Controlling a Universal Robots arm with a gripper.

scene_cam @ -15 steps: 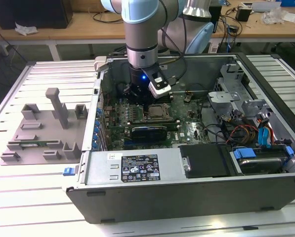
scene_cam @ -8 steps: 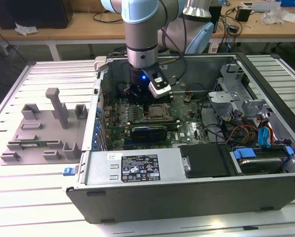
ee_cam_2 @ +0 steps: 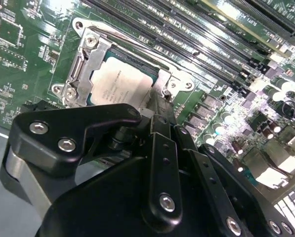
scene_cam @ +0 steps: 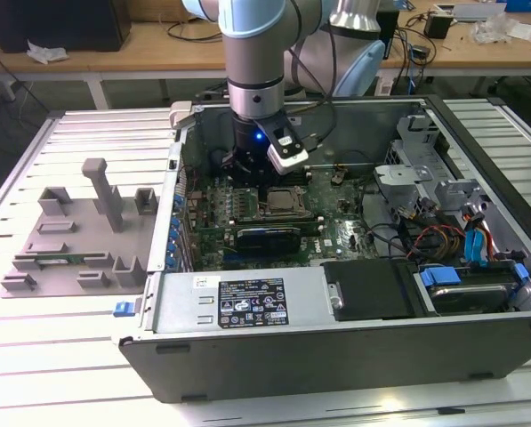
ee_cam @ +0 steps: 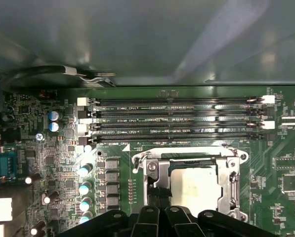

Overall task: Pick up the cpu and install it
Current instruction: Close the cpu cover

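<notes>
Well apart from the gripper (ee_cam_2: 159, 101), at the exterior view's left: grey fixture tray (scene_cam: 69, 240), parked outside the computer case (scene_cam: 247, 307). Hangs straight down into that open case, low over the motherboard (ee_cam_2: 19, 59) for close work at the socket. Looks pressed together at the tips and pinching nothing. Just beyond those tips: cpu (ee_cam_2: 120, 81), silver top up, flat and square inside the socket frame (ee_cam_2: 85, 57), seemingly seated as its contacts require. Past it, memory slots (ee_cam: 177, 118). Farther off, at the exterior view's right, drive cage (scene_cam: 425, 178)
</notes>
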